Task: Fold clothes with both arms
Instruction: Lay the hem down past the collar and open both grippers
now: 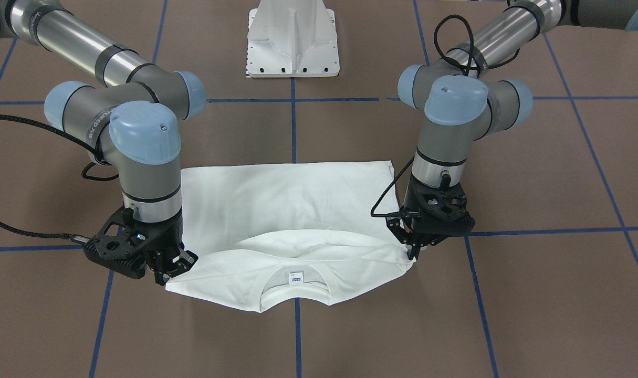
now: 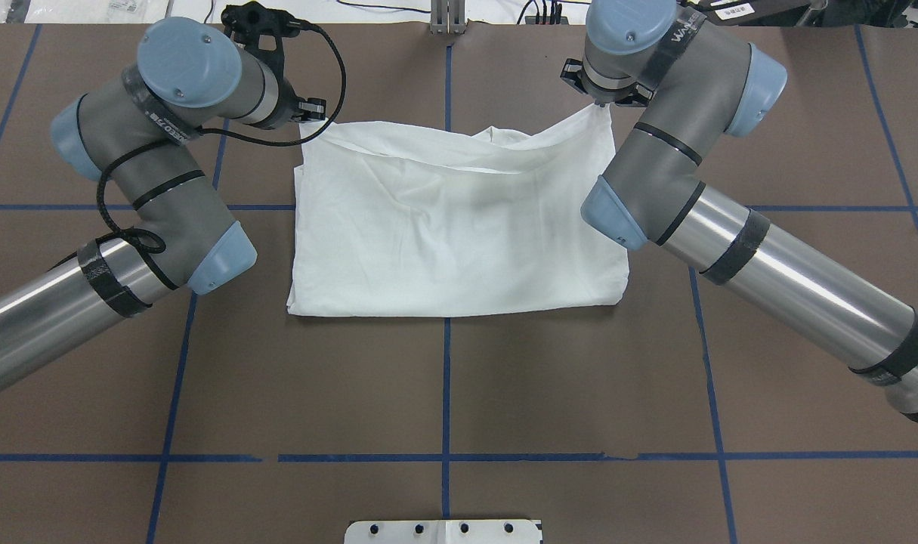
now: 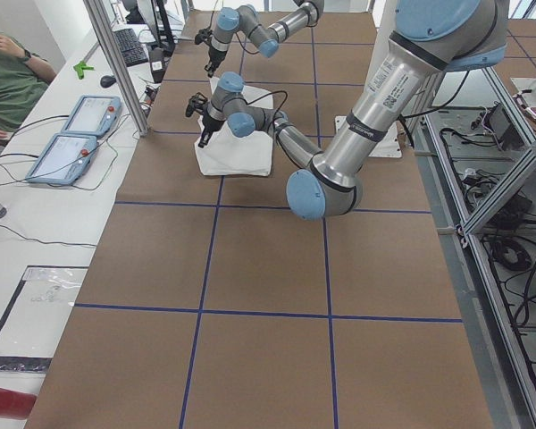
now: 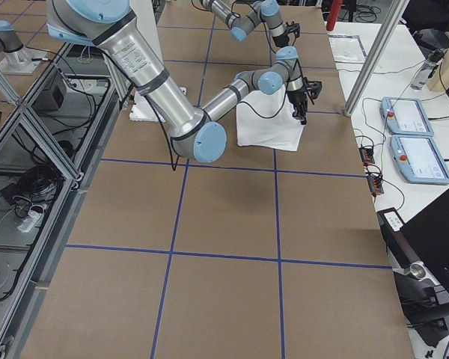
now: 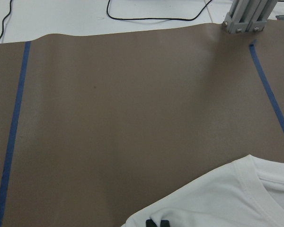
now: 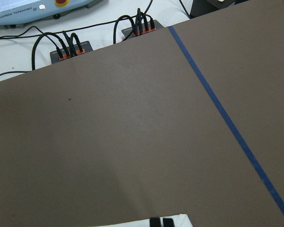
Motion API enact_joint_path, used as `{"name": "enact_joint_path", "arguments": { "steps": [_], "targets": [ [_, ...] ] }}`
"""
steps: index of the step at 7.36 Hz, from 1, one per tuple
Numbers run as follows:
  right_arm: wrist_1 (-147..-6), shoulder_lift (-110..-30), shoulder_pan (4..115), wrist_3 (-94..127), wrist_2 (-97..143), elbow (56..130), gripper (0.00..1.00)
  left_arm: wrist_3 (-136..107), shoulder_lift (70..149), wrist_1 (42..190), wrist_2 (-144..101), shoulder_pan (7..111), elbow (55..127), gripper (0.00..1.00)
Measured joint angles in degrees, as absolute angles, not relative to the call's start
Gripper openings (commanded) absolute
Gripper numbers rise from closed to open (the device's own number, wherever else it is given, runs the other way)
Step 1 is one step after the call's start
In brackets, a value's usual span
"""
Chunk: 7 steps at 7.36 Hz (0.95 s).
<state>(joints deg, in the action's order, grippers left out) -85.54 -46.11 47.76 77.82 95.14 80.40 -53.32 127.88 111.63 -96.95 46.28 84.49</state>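
The white shirt point(image 1: 287, 205) lies in the middle of the brown counter point(image 1: 534, 294) as a rough rectangle. Its plain end rests flat on the side nearer the robot's white pedestal point(image 1: 293, 44), and its collar end is on the side away from the robot. The collar end is held off the counter by its two outer corners. The cloth sags between them, so the ribbed neckline point(image 1: 296, 300) and the small neck label point(image 1: 296, 277) face the front camera.

The left arm point(image 1: 473, 100) reaches out over the counter with its silver forearm slanting inward. Its wrist is bent so the last link leans slightly, and the left claw point(image 1: 414, 253) points down at a slant beside the shirt. The claw is pinching the shirt's shoulder corner; in the left wrist view the black fingertips point(image 5: 152, 222) meet at the edge of the cloth.

The right arm point(image 1: 135, 131) takes much the same pose on the other side: forearm angled in, wrist turned down, last link leaning slightly. The right claw point(image 1: 173, 270) is pressed together on the opposite shoulder corner, and the right wrist view shows its fingertips point(image 6: 155, 222) closed against a strip of white fabric.

From overhead both wrists hang over the shirt's far edge, and the corner under the right claw is drawn up into a small peak. Blue tape lines point(image 1: 293, 131) cross the counter under the garment
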Motion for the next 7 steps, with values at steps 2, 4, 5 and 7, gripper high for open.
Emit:
{"name": "enact_joint_path", "arguments": {
  "steps": [2, 4, 5, 7],
  "targets": [
    [-85.5, -46.2, 47.4, 77.8, 95.1, 80.0, 0.44, -52.5, 127.7, 111.6, -96.9, 46.7, 83.8, 0.33],
    [-85.5, -46.1, 46.9, 77.8, 95.1, 79.6, 1.00, -52.1, 127.3, 111.8, -96.9, 46.5, 83.2, 1.00],
    [-85.4, -45.9, 46.8, 77.7, 95.3, 79.5, 1.00, -51.0, 127.1, 112.0, -97.1, 46.5, 83.4, 1.00],
    [-85.4, -46.0, 47.4, 74.8, 97.0, 80.2, 1.00, -46.6, 125.8, 112.9, -97.5, 46.4, 85.6, 1.00]
  ]
}}
